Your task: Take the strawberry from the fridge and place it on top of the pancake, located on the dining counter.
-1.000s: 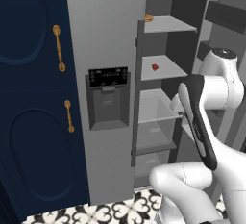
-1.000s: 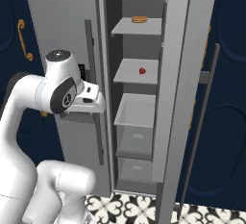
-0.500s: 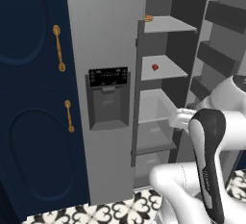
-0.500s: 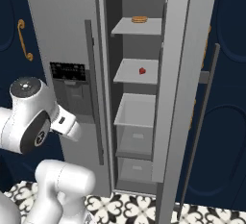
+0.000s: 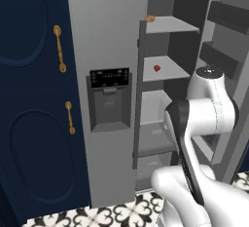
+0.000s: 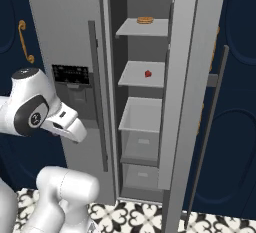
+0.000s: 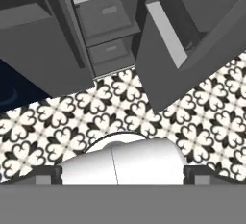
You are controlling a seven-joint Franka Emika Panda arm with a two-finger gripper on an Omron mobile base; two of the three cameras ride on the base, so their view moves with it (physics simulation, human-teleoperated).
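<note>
- One step is judged to be in hand: bringing the hand up from its low, folded pose to the open fridge [image 6: 150, 102] compartment, since the hand view looks down at the patterned floor tiles [image 7: 57, 122] and the bottom drawers [image 7: 108, 31].
- The claw looks open; its tips are barely seen at the bottom of the hand view, and nothing is seen held between them.
- Nearest the base, the white arm [image 5: 204, 109] is folded in front of the open compartment, so it would best be unfolded upward with care taken not to strike the open door [image 6: 182, 77] on the right.
- Next, the lower bins [image 6: 142, 122] should be cleared before any reach inward, as the target shelf lies above them.
- Farther in, the strawberry [image 6: 148, 73] is seen on the middle shelf [image 6: 135, 77], standing alone on the bare grey surface, well apart from the arm.
- It appears as a tiny, bright red, roundish fruit; a gentle, narrow pinch is judged advisable, as it may roll or bruise.
- Farthest up, a flat orange-brown item [image 6: 145, 20] lies on the top shelf and should be left alone.
</note>
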